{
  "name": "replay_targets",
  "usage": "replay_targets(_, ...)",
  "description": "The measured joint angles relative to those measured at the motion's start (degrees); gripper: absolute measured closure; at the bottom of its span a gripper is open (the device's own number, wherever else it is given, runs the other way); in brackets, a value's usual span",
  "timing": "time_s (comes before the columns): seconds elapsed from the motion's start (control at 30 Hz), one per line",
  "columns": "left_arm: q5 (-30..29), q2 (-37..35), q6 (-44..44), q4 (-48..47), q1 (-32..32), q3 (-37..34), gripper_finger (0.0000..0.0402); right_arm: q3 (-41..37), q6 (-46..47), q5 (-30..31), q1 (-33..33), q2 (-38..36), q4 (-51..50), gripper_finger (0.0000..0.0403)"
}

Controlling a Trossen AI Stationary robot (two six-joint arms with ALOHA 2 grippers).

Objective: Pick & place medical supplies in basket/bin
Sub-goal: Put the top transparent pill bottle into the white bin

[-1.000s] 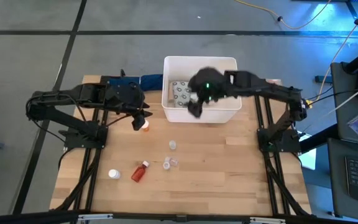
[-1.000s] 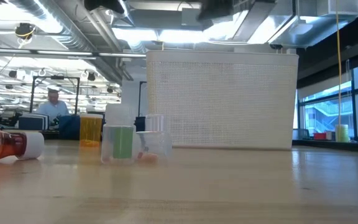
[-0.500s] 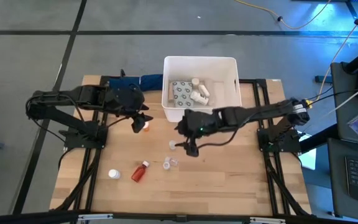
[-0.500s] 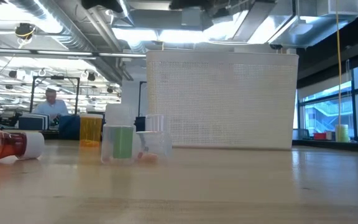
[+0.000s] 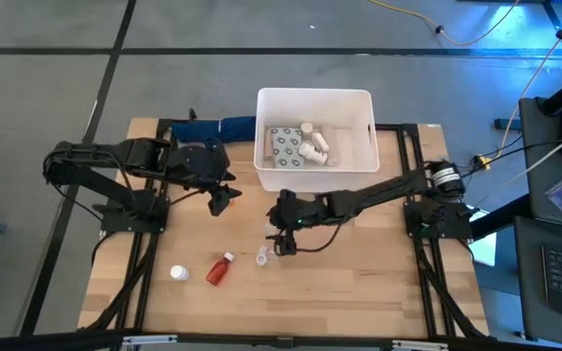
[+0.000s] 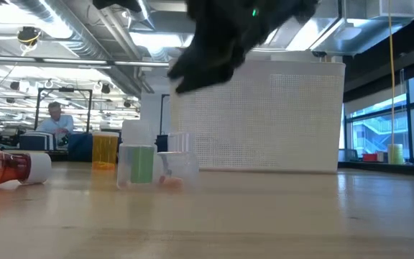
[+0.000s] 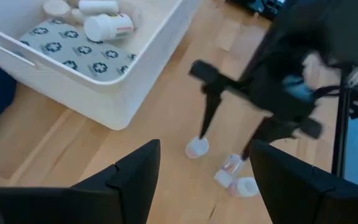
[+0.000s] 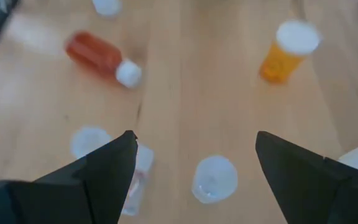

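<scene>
My right gripper (image 5: 283, 241) (image 8: 194, 134) is open and hovers over three tiny clear cups on the table's middle. One cup (image 8: 214, 179) (image 5: 271, 227) stands below the gap between its fingers, and two more cups (image 8: 135, 180) (image 5: 265, 256) lie to one side. My left gripper (image 5: 220, 201) (image 7: 205, 144) is open, left of the white tub (image 5: 261, 156). It covers the orange pill bottle (image 8: 288, 53) (image 6: 105, 150), which stands upright, untouched. The red bottle (image 5: 220, 268) lies on its side. The tub holds the grey dotted packet (image 5: 285, 146) and white bottles (image 5: 310, 146).
A small white-capped item (image 5: 178, 273) stands near the table's near left. A dark blue cloth bundle (image 5: 218, 127) lies at the far edge, left of the tub. Bare wood shows right of the cups and along the near edge. A person sits in the room beyond (image 6: 54, 119).
My right gripper has swung from above the tub toward the near edge and down, and now hangs open just over the clear cups. The supplies on the table have stayed where they were.
</scene>
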Motion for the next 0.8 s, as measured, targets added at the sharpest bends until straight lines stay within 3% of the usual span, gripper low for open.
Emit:
replay_targets(0.17,0.03,0.79,0.05,-0.23,-1.29,0.0,0.0162,0.34,1.19,4.83,-0.04,4.56,0.17,0.0075)
replay_targets(0.4,0.02,1.17,0.15,-0.18,-2.06,-0.02,0.0162,0.43,5.45,5.45,-1.39,5.48,-0.94,0.0099)
replay_targets(0.6,0.01,1.16,0.17,-0.18,-2.02,-0.02,0.0162,0.52,4.76,1.86,-2.29,6.38,-0.48,0.0142)
replay_targets(0.8,0.01,1.16,0.17,-0.21,-2.02,-0.02,0.0162,0.45,4.77,-0.05,-2.23,8.52,-0.58,0.0157)
